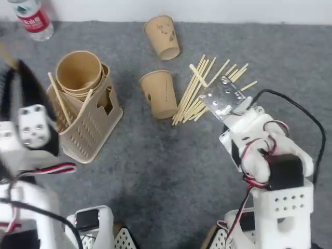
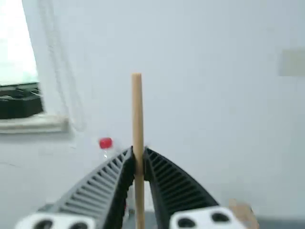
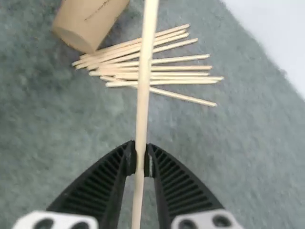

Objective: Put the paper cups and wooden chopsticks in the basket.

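The beige slotted basket (image 1: 91, 129) stands at the left with stacked paper cups (image 1: 78, 71) and a few chopsticks (image 1: 59, 98) in it. Two more paper cups lie on the grey carpet, one at the back (image 1: 162, 36) and one in the middle (image 1: 159, 94). Beside them is a pile of wooden chopsticks (image 1: 207, 85) (image 3: 147, 71). My right gripper (image 1: 207, 97) (image 3: 139, 149) hangs over that pile, shut on one chopstick (image 3: 144, 81). My left gripper (image 2: 138, 156) (image 1: 19, 70) is raised left of the basket, shut on another chopstick (image 2: 137, 119) that points up.
A plastic bottle with a red label (image 1: 32, 19) lies at the back left corner; its red cap (image 2: 106, 143) appears behind the left gripper. A white wall borders the carpet at the back. Both arm bases stand along the front edge.
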Available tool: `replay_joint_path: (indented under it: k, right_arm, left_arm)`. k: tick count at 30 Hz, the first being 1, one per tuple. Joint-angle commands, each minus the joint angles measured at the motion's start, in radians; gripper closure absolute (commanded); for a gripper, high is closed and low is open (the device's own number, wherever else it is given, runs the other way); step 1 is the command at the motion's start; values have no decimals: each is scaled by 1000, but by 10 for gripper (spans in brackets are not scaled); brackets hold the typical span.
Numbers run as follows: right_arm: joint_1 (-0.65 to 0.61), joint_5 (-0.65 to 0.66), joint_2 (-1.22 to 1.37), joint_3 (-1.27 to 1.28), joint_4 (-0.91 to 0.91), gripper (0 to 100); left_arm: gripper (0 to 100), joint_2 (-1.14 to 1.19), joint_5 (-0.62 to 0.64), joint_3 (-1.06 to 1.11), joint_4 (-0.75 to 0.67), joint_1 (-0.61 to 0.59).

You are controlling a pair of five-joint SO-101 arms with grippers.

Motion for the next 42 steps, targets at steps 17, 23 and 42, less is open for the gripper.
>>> replay_joint_path:
  k: [17, 23, 42]
  right_arm:
    - [-421, -259, 47, -451, -67, 991]
    - [-464, -290, 170, -477, -96, 991]
    - [-730, -295, 553, -744, -383, 991]
  left_arm:
    - [989, -6, 212, 779, -575, -226]
    - [934, -8, 170, 822, -563, -230]
    - [732, -647, 270, 1059, 106, -741]
